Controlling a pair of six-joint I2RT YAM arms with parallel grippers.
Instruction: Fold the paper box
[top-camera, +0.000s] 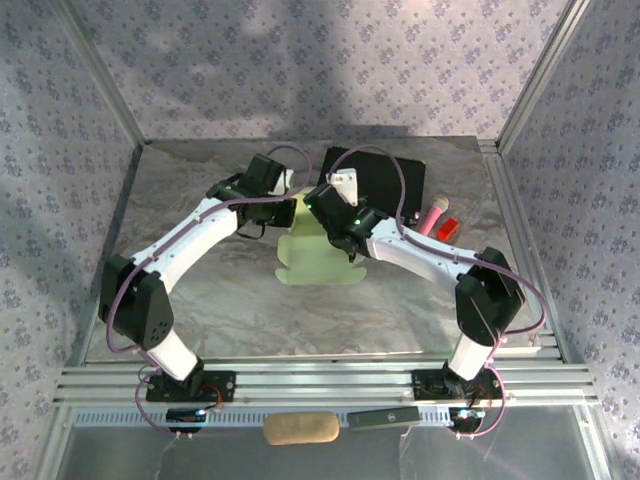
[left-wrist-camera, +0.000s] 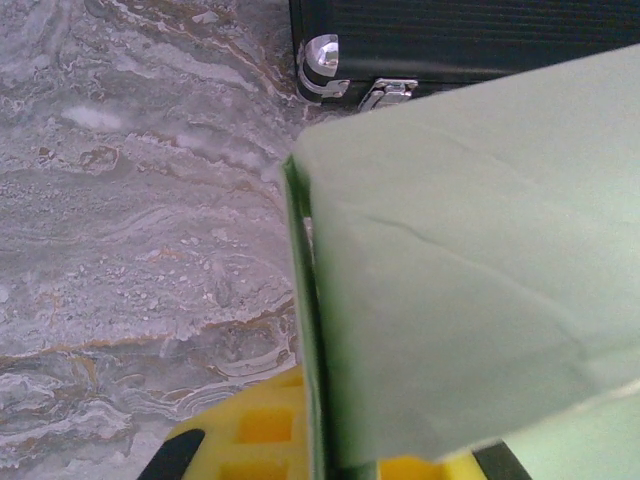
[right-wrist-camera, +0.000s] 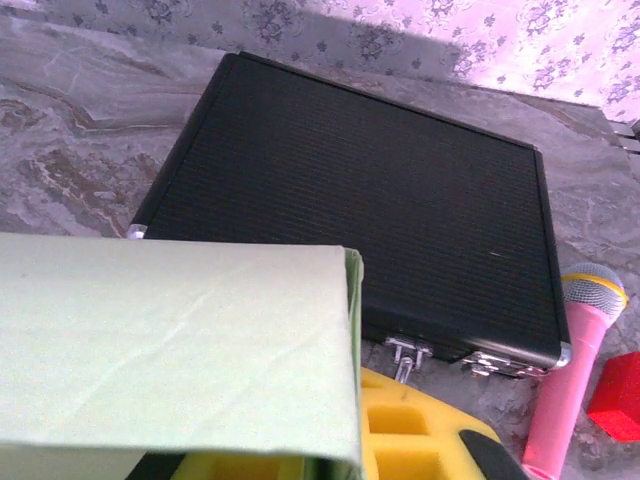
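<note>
Where the two arms meet over the middle of the tabletop, the paper box lies as a pale green sheet, its far part raised between the left gripper and the right gripper. In each wrist view a raised green panel crosses the yellow fingers, and both grippers are clamped on the card (the pads are mostly hidden). Just beyond the sheet's far edge sits a black case, its metal latch close to the fold. A pink microphone and a red block lie right of the case. Bare tabletop stretches to the left of the sheet and on its near side.
</note>
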